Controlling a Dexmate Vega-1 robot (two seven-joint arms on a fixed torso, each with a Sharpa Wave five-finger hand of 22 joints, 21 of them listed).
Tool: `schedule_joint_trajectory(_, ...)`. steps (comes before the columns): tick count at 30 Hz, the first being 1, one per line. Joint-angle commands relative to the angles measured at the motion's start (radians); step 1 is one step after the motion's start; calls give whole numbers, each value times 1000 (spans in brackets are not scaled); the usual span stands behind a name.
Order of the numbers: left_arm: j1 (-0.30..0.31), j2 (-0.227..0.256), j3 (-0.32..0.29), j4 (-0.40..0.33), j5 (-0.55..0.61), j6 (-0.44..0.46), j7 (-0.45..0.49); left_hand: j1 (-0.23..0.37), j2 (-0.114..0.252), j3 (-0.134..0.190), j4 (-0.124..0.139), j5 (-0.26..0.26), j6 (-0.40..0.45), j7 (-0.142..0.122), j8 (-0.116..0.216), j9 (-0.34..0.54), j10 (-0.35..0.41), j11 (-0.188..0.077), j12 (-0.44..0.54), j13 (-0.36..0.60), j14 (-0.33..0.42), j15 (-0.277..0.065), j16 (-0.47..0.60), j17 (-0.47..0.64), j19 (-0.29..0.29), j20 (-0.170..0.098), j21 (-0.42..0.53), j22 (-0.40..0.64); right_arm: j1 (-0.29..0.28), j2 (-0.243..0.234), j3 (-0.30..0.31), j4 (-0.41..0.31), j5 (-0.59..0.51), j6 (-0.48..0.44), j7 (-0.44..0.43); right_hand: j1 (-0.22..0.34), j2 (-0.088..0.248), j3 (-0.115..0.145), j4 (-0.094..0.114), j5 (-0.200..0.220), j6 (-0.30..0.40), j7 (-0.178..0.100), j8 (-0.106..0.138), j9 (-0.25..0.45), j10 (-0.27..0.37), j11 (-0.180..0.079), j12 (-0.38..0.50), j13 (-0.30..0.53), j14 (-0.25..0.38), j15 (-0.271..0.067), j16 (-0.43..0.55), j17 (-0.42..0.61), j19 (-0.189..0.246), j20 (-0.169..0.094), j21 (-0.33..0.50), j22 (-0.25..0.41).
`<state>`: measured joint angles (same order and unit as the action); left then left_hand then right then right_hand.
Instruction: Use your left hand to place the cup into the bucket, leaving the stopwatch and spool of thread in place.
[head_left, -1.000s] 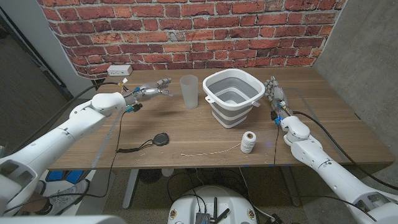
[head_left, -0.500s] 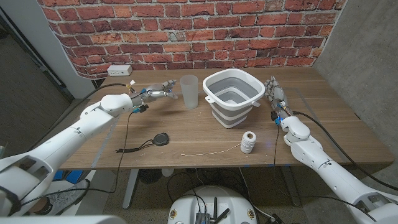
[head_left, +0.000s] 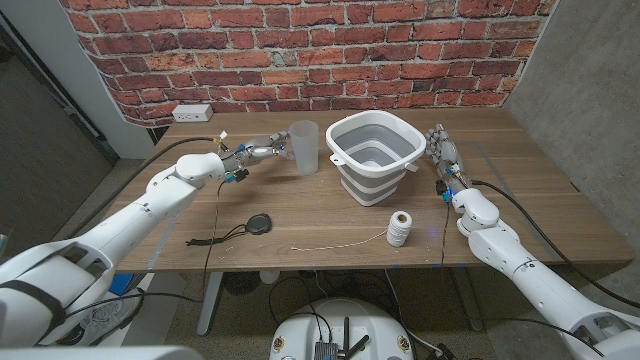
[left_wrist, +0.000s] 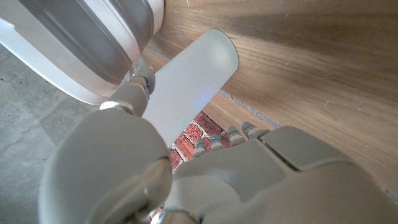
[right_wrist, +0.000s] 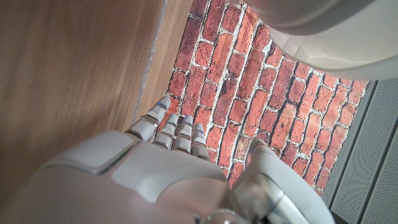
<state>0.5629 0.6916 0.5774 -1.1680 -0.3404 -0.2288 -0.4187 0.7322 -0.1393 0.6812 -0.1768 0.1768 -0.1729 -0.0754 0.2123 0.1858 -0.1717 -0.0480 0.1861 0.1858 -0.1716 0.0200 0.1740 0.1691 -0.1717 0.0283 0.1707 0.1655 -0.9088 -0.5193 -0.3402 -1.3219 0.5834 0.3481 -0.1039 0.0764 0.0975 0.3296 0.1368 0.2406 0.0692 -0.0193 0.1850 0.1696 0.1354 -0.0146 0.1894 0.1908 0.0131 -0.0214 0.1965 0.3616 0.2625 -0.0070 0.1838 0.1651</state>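
A frosted translucent cup (head_left: 303, 146) stands upright just left of the white and grey bucket (head_left: 372, 155). My left hand (head_left: 262, 150) has reached the cup's left side. In the left wrist view the cup (left_wrist: 186, 81) sits between the thumb (left_wrist: 134, 93) and the spread fingers (left_wrist: 230, 134), next to the bucket's wall (left_wrist: 93, 37); a firm grip is not visible. A black stopwatch (head_left: 259, 222) with its lanyard lies near the front edge. The white spool of thread (head_left: 400, 229) stands in front of the bucket. My right hand (head_left: 440, 150) waits right of the bucket, fingers straight, holding nothing.
A white power strip (head_left: 192, 114) lies at the table's back left by the brick wall. Loose thread (head_left: 330, 245) trails left from the spool. The bucket's rim (right_wrist: 323, 31) is close to my right hand (right_wrist: 168, 162).
My left hand has moved right across the table to the cup, which now sits between its thumb and fingers. The cup, stopwatch, spool and right hand have stayed put.
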Motion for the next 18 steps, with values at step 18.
schedule_joint_trajectory(18,-83,-155,29,234,-24,-120,-7,19,-15,-38,-1,-3,-181,-5,47,1,-111,-28,33,2,-34,-36,21,2,53,-31,23,3,-13,-1,8,-3,7,8,0,-17,40,11,-2,5,1,-15,2,5,4,-2,6,2,7,8,10,-5,8,5,7,5)
